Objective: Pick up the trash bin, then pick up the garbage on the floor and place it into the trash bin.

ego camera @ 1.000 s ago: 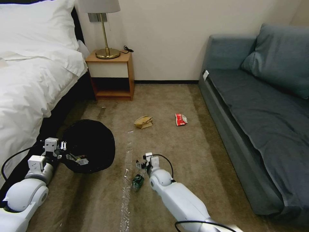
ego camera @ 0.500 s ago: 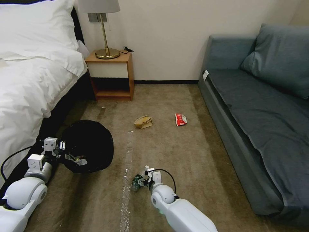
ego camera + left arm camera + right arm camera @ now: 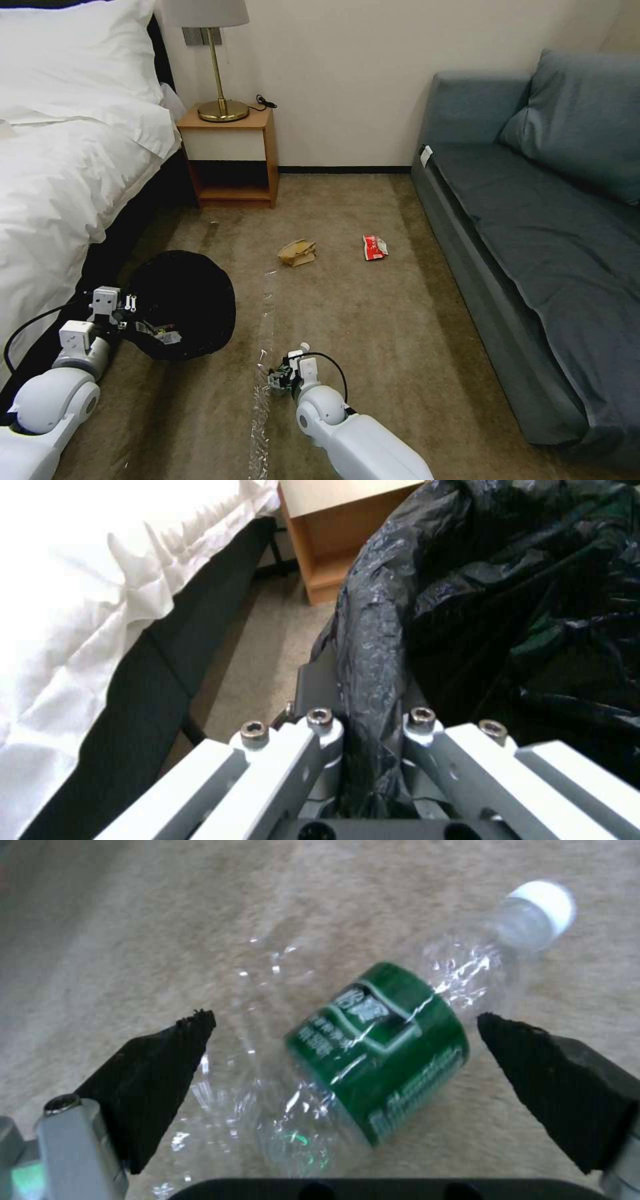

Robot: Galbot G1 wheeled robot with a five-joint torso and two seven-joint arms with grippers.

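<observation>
Between the right hand's [image 3: 343, 1035] spread fingers lies the bottle [image 3: 380, 1050]; the left hand [image 3: 370, 740] clamps the bin's rim [image 3: 373, 645].

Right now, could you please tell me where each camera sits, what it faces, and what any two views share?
Head view: high on the robot, facing forward and down at the carpet, both arms in frame.
Left wrist view: behind the left gripper, shut on the trash bin rim, bed beside.
Right wrist view: above the open right gripper, straddling the bottle.
Shared: head view also shows the bin and bottle.
</observation>
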